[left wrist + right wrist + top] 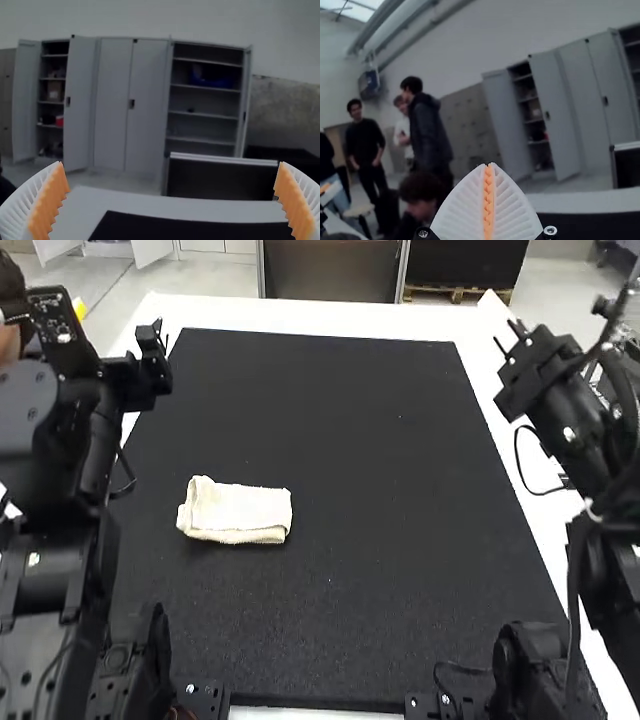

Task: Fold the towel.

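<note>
- Left gripper (148, 365): the jaws stand wide apart, ribbed fingers with orange pads (56, 200) facing each other across a broad gap, nothing held between them.
- Right gripper (535, 365): closed up, orange pads (489, 200) meeting along the middle, nothing seen caught in them.
- Taking the mat's middle as the clock's centre and its far edge as twelve, the left gripper is towards ten o'clock and the right one towards two.
- Towel (235, 510): lies on the mat between eight and nine o'clock, well apart from both grippers. It is folded into a small oblong, long sides running across, with layered edges along its six o'clock side; I can't tell how many folds.
- Black mat (350, 570): lies flat beneath the towel.
- White table (300, 316): its border shows beyond the mat at twelve.
- Black cable (545, 494): curves beside the mat near three o'clock.
</note>
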Controlling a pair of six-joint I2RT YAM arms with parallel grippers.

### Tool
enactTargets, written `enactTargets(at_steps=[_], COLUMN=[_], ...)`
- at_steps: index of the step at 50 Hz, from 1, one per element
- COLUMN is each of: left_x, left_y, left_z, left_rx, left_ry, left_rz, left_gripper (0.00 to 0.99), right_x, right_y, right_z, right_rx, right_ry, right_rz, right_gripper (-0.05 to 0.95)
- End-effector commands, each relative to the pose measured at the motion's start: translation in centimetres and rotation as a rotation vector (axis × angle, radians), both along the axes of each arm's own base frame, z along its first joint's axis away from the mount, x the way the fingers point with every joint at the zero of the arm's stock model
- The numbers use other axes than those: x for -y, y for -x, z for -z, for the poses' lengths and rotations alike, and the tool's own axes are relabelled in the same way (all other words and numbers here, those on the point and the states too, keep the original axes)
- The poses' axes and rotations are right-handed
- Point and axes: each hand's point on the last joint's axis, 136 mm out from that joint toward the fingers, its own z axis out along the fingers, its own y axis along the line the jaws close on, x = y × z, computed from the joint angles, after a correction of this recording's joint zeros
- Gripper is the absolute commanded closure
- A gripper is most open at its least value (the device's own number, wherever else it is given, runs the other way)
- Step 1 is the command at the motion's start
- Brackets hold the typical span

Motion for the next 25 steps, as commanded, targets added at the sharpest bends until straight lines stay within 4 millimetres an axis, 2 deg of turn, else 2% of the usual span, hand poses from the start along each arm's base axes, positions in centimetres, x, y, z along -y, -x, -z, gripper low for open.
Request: enactTargets(at_steps=[1,13,20,25], left_x=[-0.1,-0.3,-0.3,-0.1], left_y=[1.0,2.4,3.3,4.3], left_z=[-0.6,-2.0,-2.9,-4.0], left_rx=[0.041,0.116,0.181,0.227], left_ry=[-0.005,-0.018,-0.030,-0.038], left_rz=[-0.020,-0.047,-0.059,-0.061], left_gripper=[0.034,0.034,0.034,0.034], right_x=[1.0,1.5,1.8,2.0], right_y=[2.4,5.7,6.9,6.9], right_z=[-1.9,-3.5,-3.8,-3.9], right_rx=[0.109,0.211,0.246,0.243], right_ry=[-0.003,0.002,-0.008,-0.016], right_rz=[0.060,0.091,0.111,0.122], right_gripper=[0.87,0.84,0.83,0.80])
